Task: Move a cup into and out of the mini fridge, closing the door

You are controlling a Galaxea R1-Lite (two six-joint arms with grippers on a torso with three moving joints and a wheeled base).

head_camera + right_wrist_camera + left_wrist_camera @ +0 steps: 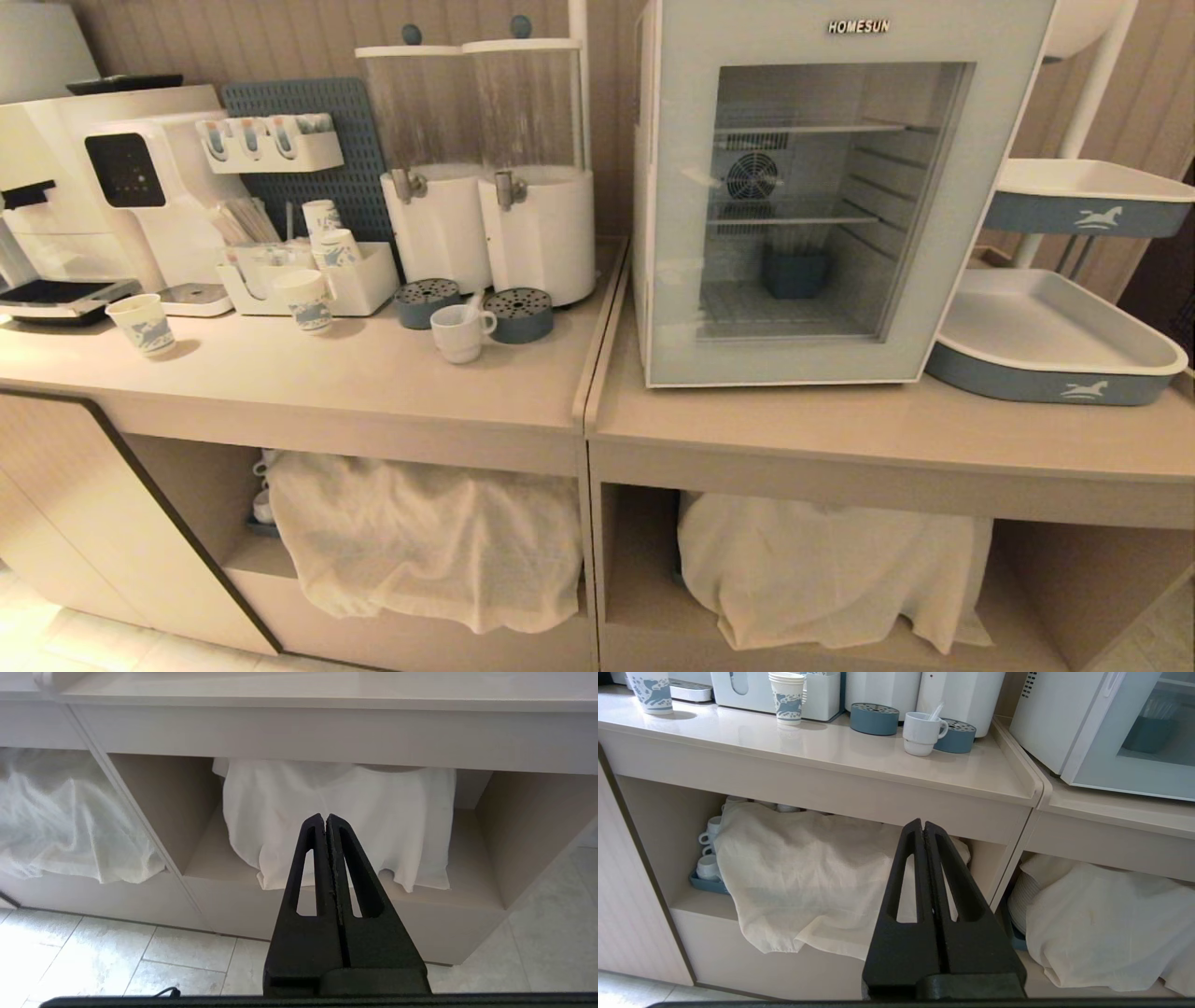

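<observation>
Left gripper [923,826] has its fingers pressed together, holding nothing, pointing toward twelve o'clock. Right gripper [325,819] is likewise closed and empty.

Counter clutter and shelf contents, nothing else.
Coffee machine [103,187] at the counter's 10 o'clock, paper cup [142,324] standing just in front of it. Pegboard [308,149] between 10 and 11, white organiser box [308,271] below it with more paper cups. Two drink dispensers [485,168] side by side, a round blue drip tray [425,303] under each tap. Two-tier tray stand [1064,327] at 3 o'clock. White cloths [420,532] drape over the open shelves below; stacked mugs [707,851] peek out beside one.
</observation>
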